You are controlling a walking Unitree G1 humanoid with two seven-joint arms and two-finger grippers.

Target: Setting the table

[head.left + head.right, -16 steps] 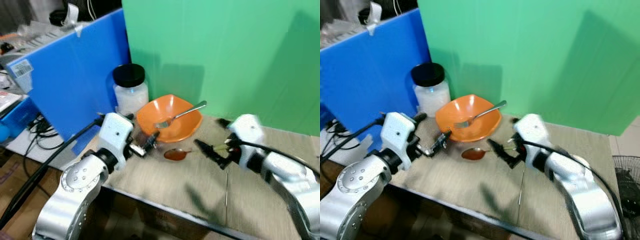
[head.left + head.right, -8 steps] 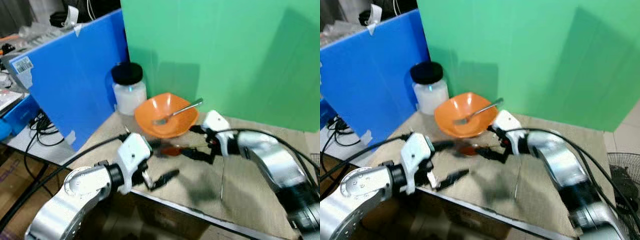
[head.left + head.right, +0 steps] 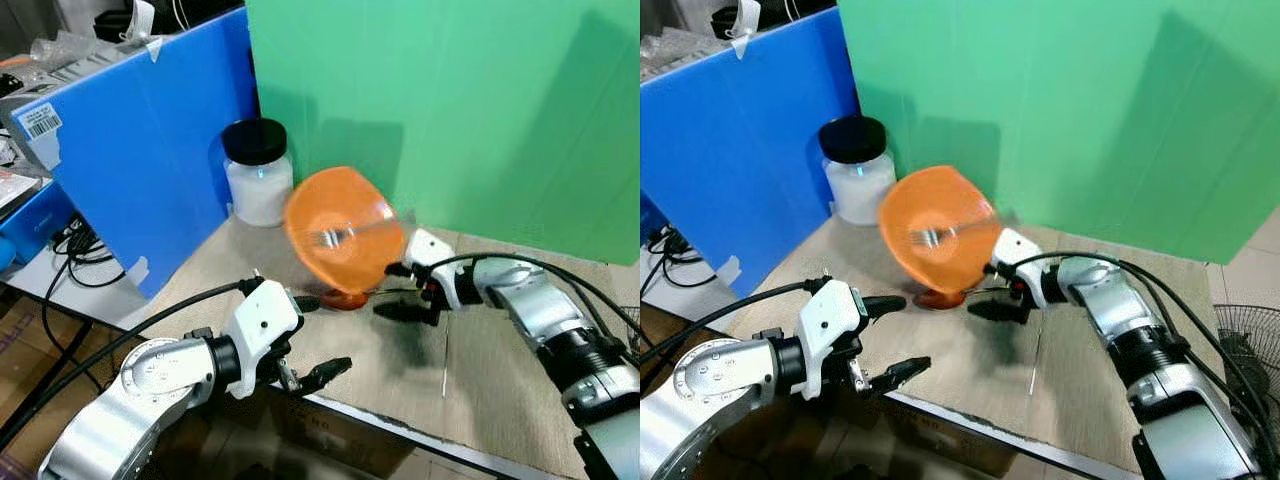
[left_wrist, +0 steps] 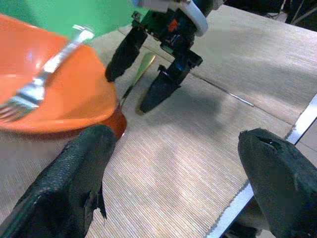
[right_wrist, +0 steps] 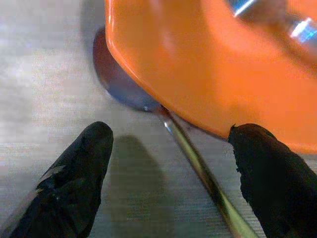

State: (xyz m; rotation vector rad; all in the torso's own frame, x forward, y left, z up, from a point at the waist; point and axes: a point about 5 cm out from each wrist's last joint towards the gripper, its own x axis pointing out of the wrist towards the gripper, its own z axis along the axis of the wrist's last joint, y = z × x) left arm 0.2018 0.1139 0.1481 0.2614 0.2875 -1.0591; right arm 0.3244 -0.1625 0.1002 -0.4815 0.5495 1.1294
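An orange bowl (image 3: pixel 340 232) with a metal fork (image 3: pixel 347 235) in it stands tipped up on its edge, its inside facing me. Under its rim lies a spoon (image 3: pixel 346 298) with a reddish-brown head, whose golden handle (image 5: pixel 198 163) runs between my right gripper's fingers. My right gripper (image 3: pixel 396 291) is open beside the bowl, one finger (image 3: pixel 398 269) close against the rim. My left gripper (image 3: pixel 312 338) hangs open at the table's front edge, apart from the bowl (image 4: pixel 54 94) and with nothing in it.
A white jar (image 3: pixel 258 172) with a black lid stands behind the bowl, left. A blue board (image 3: pixel 150 150) walls the left side and a green screen (image 3: pixel 480 120) the back. A thin seam runs across the beige table (image 3: pixel 500 400).
The bowl has tipped from flat up onto its edge, with the fork still in it. My right gripper has stayed by the spoon, and my left gripper has moved to the front edge.
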